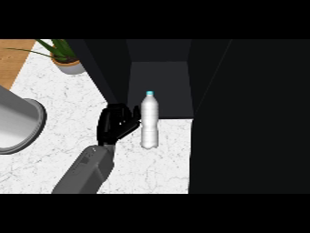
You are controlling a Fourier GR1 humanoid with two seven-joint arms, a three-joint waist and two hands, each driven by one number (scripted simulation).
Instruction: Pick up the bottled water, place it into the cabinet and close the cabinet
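Note:
The bottled water (149, 122) is clear with a light blue cap. It stands upright on the white marble counter (43, 168), just in front of the open black cabinet (158, 84). My left hand (117, 123) is right beside the bottle on its left. Its fingers are relaxed and spread toward the bottle, not curled round it. Whether the fingertips touch the bottle I cannot tell. The cabinet's door (258, 118) stands open as a large dark panel filling the right side. My right hand does not show.
A big grey metal pot (9, 120) lies at the left edge of the counter. A potted plant (67, 61) stands at the back left, next to a wooden surface (3, 54). The cabinet's left wall (107, 73) rises just behind my hand.

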